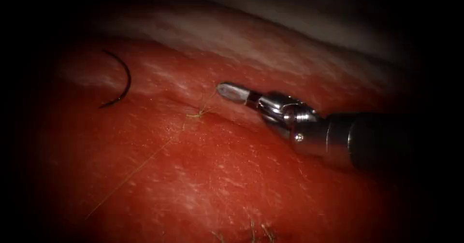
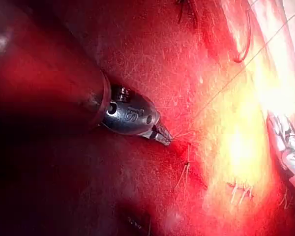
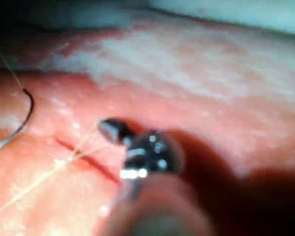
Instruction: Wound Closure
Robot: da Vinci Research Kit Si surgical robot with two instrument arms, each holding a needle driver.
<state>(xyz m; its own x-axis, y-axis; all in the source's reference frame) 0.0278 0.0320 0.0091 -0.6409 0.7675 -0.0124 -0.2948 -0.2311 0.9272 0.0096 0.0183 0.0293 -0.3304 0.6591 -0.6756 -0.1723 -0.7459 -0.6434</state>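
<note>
In the endoscope view I have my right end effector (image 1: 232, 92) reaching in from the right, its jaws pressed together and holding the short thread end that runs up from the knot; its tip sits just right of the knot (image 1: 195, 113) on the cut (image 1: 179, 103), close to it. The needle (image 1: 121, 81) lies free on the tissue (image 1: 232, 175), well to the left of that end effector and on the left side of the cut; its whole curve lies on the surface, not in the tissue, and neither end effector holds it. From the knot the thread runs away to the near left across the tissue; short cut ends (image 1: 253, 231) stand up from the tissue at the near edge.

In the left wrist view I see my left end effector (image 2: 163, 136) with its jaws together, the tip down against the tissue beside a thin strand of thread (image 2: 226, 88); whether it pinches that strand I cannot tell.

In the right wrist view the right end effector (image 3: 110, 130) hovers over the cut (image 3: 88, 160), the thread (image 3: 44, 177) end held at its tip, and the needle (image 3: 24, 115) lies well off to its side.
</note>
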